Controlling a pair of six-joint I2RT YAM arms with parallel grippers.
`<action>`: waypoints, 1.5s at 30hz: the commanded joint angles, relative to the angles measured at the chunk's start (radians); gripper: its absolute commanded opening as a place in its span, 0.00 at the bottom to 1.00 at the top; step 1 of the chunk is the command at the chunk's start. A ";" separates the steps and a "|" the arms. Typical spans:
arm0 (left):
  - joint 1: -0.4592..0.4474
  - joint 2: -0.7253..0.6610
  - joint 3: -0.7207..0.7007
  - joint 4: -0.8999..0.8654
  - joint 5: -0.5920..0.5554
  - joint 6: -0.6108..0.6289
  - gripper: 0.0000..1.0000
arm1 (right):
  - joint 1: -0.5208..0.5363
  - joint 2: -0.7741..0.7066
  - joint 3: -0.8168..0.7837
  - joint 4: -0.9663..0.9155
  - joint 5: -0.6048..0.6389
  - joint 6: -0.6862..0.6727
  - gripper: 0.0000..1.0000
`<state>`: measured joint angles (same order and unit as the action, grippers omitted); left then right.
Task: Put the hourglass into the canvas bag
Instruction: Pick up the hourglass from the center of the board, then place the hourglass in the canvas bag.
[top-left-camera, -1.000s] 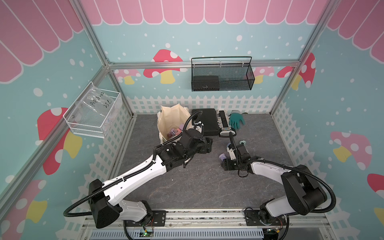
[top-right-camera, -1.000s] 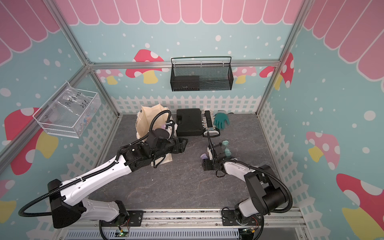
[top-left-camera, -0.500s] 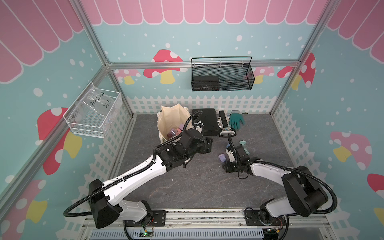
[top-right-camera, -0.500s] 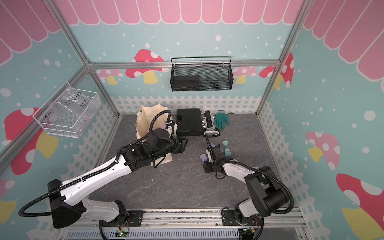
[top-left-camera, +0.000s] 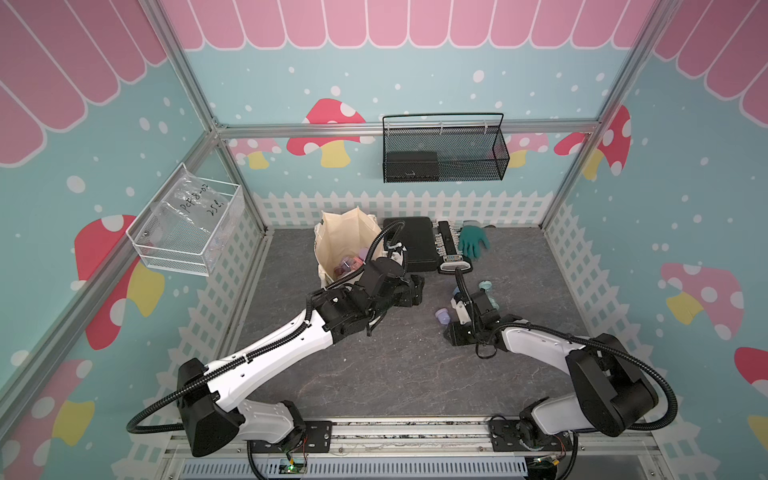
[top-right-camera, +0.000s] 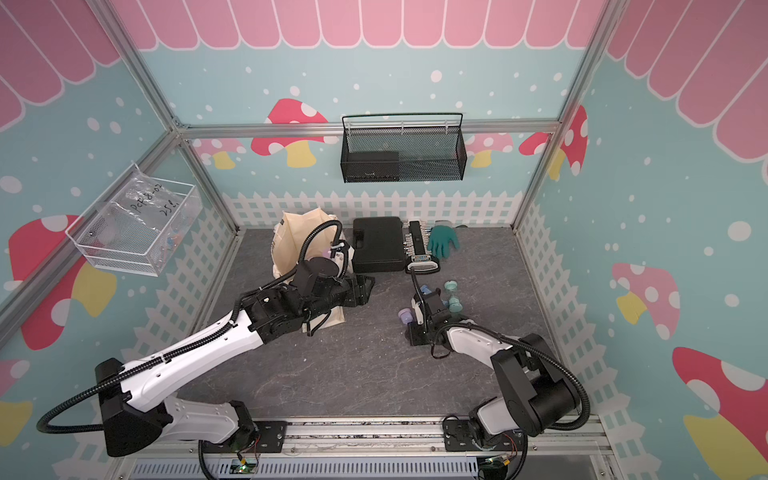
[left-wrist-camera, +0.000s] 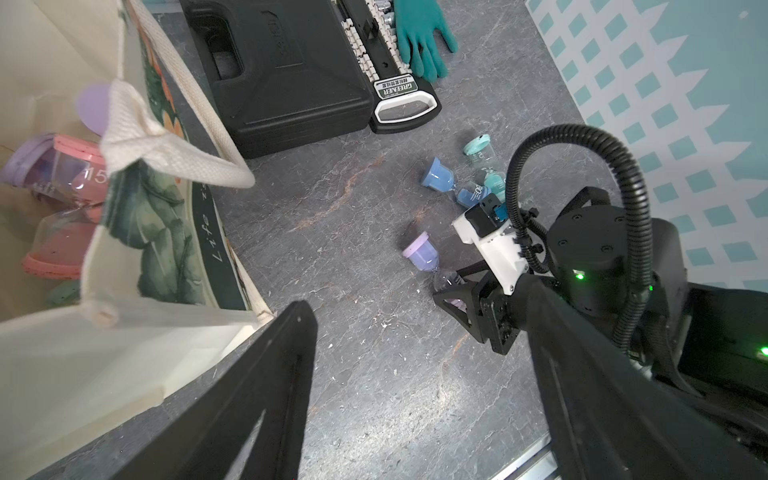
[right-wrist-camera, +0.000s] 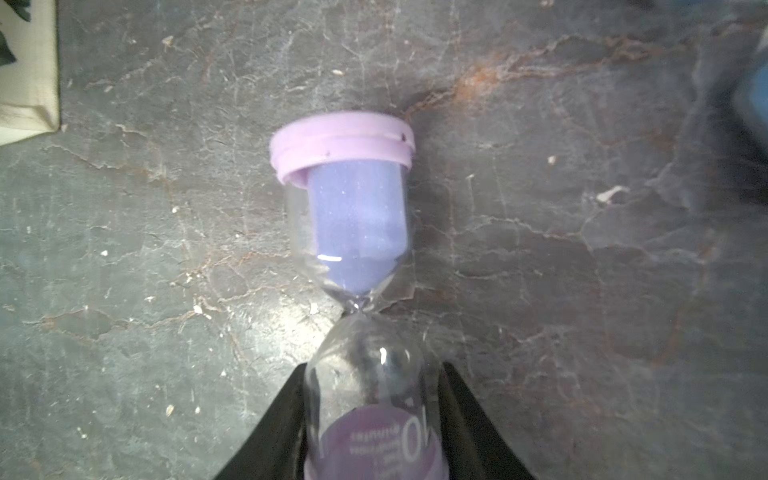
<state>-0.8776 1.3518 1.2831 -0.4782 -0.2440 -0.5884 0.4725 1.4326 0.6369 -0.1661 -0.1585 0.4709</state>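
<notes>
Purple hourglass lies sideways on the grey table, apart from the canvas bag, right gripper closed on its clear bulb, left gripper gaping empty by the bag; light, slick, brittle glass, likely safest held there, not at the neck.

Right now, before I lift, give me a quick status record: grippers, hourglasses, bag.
right gripper: shut on the purple hourglass, at one bulb
purple hourglass: on its side, sand in the free bulb
left gripper: open, empty, beside the canvas bag
canvas bag: upright, open-topped, pink hourglass inside
loose: blue hourglass, teal hourglass, both lying on the table
</notes>
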 joint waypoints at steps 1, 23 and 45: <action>-0.004 -0.025 0.013 -0.006 -0.031 0.015 0.79 | 0.006 -0.051 0.016 0.004 -0.020 -0.012 0.27; 0.071 -0.129 0.105 -0.175 -0.208 0.113 0.83 | 0.053 -0.111 0.408 -0.003 -0.059 -0.047 0.24; 0.275 -0.221 0.040 -0.240 -0.198 0.101 0.86 | 0.244 0.206 0.887 0.093 -0.062 -0.147 0.25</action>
<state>-0.6186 1.1408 1.3479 -0.6914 -0.4568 -0.4690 0.7010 1.6089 1.4689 -0.1177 -0.2131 0.3634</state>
